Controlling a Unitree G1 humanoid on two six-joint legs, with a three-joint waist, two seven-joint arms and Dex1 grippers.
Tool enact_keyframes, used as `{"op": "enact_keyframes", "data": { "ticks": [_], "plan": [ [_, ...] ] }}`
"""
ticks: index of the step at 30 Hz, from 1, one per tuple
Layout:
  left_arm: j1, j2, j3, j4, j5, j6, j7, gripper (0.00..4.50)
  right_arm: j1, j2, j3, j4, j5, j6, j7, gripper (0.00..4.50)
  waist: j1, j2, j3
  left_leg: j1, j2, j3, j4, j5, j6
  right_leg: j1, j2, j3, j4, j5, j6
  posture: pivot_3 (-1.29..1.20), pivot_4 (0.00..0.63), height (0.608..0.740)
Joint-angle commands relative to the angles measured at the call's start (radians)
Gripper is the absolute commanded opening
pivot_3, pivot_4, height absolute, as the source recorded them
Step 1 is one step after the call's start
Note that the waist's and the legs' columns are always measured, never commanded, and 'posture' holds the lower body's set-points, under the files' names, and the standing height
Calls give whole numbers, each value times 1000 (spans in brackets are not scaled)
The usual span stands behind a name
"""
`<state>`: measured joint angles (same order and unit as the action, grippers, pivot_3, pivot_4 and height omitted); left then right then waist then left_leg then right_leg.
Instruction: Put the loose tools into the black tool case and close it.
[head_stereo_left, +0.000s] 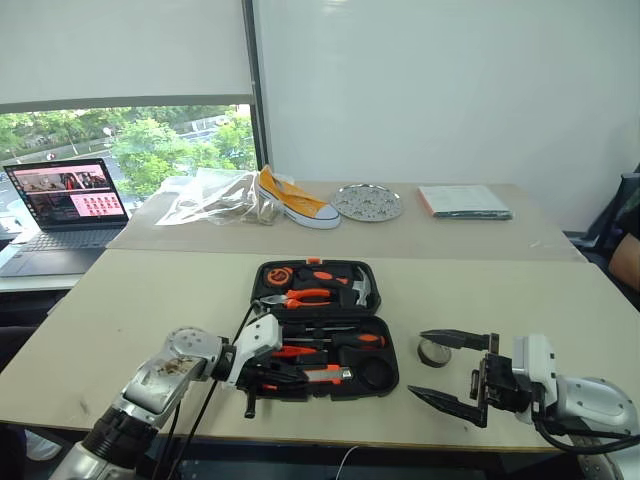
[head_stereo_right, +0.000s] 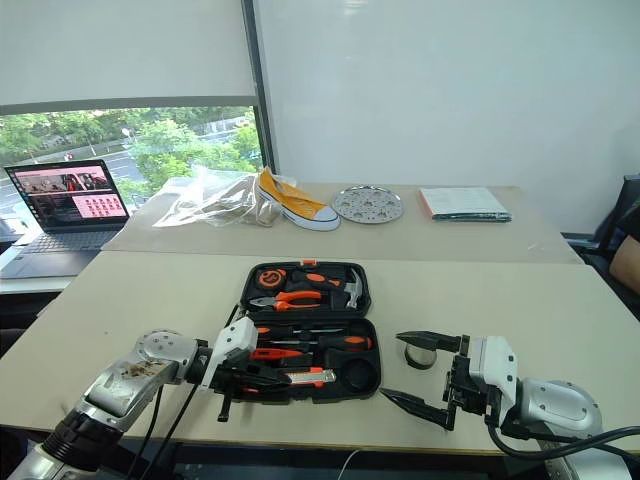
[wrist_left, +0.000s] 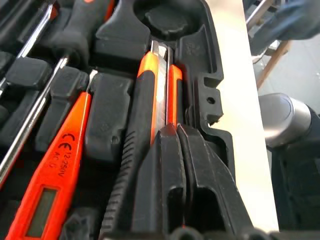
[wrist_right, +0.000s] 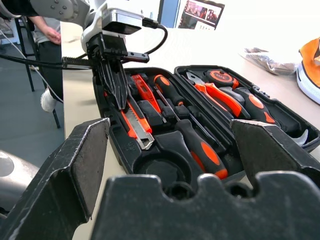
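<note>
Lying open on the near table (head_stereo_left: 120, 300), the case (head_stereo_left: 385, 372) had the knife (wrist_left: 156, 95) seated in its front-edge recess, slim orange screwdriver (wrist_left: 55, 165) beside it and two black-and-orange screwdrivers (wrist_right: 197, 145) further in; pliers (head_stereo_left: 300, 297) and hammer (head_stereo_left: 358, 288) sat in the lid half. Left gripper (wrist_left: 176, 132) was pressed down over the knife's handle end, fingers shut together (touching the knife, gripping nothing that I could tell). Right gripper (head_stereo_left: 445, 368) hovered just right of the case, level, fingers spread wide and empty. Tape roll (head_stereo_left: 434, 352) lay loose on the table between the case and the right gripper, partly under the upper finger. Laptop (head_stereo_left: 65, 205) stood far left, shoe (head_stereo_left: 295, 205) on the far table.
</note>
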<state>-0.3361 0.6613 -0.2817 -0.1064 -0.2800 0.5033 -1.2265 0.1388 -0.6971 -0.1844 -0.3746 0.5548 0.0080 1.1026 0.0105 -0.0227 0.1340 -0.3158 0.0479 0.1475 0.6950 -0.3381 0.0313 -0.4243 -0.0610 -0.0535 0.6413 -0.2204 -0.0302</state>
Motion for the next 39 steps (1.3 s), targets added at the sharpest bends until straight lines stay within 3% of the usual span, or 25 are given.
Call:
{"op": "enact_keyframes", "data": {
  "ticks": [1,8,13,25,30,35,39],
  "plan": [
    [43,-5,6,71,20,-85,9,129,3,2,-20,-36,17,2,-12,4500,-1,1,0,0,0,0,0,0,0,0,0,0,0,0,0,0,150,740],
    [54,-52,123,72,-85,-332,-81,129,18,3,-24,-39,19,0,-14,4500,1,-1,1,-4,0,0,0,0,0,-7,-1,0,0,0,0,0,150,740],
    [20,-60,119,119,-40,-426,-75,129,17,4,-22,-34,19,-4,-13,4500,2,-2,2,-7,-1,0,2,0,0,-13,-1,1,-1,4,-6,0,150,740],
    [43,-14,18,136,81,-403,-68,129,10,6,-12,-35,16,0,-21,4500,-1,-2,2,-9,-2,1,0,-1,0,-12,0,1,-9,2,-3,0,150,740],
    [27,4,-38,123,161,-178,45,129,8,4,-14,-34,18,4,-23,4500,1,-2,2,-7,-2,1,-1,-1,1,-10,0,1,-10,2,-3,0,150,740],
    [45,13,-53,60,105,-153,10,129,11,0,-18,-35,21,8,-20,4500,1,-2,1,-3,-1,1,-1,-6,7,1,-1,1,-11,-2,4,0,150,740],
    [93,-2,80,45,-16,-284,-25,129,45,-3,-73,-26,19,-2,-37,4500,-5,-1,1,-3,0,1,-1,-5,6,-1,-1,4,-10,-1,4,0,150,740]
  ]
}}
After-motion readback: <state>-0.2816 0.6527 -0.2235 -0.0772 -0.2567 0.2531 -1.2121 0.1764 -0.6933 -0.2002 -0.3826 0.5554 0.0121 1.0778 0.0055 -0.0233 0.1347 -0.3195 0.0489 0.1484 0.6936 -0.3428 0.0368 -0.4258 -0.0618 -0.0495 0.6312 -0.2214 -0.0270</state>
